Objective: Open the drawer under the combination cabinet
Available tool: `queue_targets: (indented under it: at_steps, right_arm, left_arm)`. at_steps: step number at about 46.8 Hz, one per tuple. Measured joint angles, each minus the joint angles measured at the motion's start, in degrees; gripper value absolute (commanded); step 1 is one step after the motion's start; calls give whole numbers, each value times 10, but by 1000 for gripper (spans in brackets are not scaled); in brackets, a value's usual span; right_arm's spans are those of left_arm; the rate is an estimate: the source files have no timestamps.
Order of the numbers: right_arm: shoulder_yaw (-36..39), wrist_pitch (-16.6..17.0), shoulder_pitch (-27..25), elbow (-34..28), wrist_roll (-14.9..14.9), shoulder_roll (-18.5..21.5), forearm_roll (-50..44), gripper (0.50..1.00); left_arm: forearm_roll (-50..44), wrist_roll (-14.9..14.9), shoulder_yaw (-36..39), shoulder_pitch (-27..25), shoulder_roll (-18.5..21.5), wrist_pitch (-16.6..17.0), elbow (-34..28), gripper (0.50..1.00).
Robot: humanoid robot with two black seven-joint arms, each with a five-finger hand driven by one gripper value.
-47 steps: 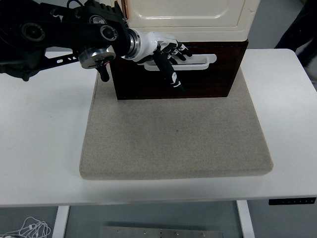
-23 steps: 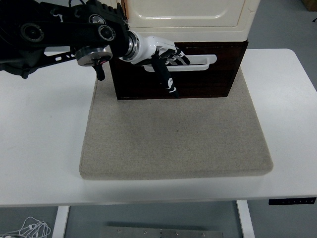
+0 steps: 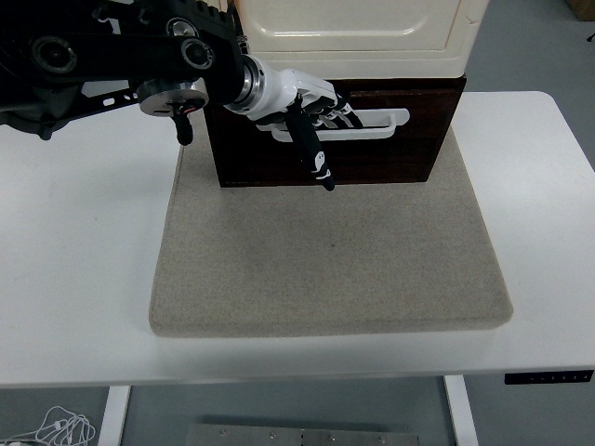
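Robot hand (image 3: pixel 311 107) hooked in drawer handle (image 3: pixel 372 123), thumb swung slightly away from drawer

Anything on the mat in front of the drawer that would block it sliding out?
Nothing visible. The mat in front of the drawer is bare right up to the near edge. The left hand is already at the white handle.
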Motion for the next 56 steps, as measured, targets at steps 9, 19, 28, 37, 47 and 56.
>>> queue_targets:
  at_steps: [9, 19, 28, 37, 47, 56]
  right_arm:
    - [0, 0, 0, 0, 0, 0, 0, 926]
    - [0, 0, 0, 0, 0, 0, 0, 926]
    - [0, 0, 0, 0, 0, 0, 0, 926]
    - [0, 0, 0, 0, 0, 0, 0, 926]
    - [0, 0, 0, 0, 0, 0, 0, 926]
    - [0, 0, 0, 0, 0, 0, 0, 926]
  left_arm:
    - [0, 0, -4, -5, 1, -23, -2, 1000]
    - [-1, 0, -15, -9, 3, -55, -2, 1000]
    - [-1, 0, -17, -16, 6, -85, -2, 1000]
    - [-1, 0, -29, -17, 12, -117, -3, 1000]
    - [-1, 0, -36, -17, 13, -142, -5, 1000]
    - [-2, 0, -45, -17, 16, -162, -5, 1000]
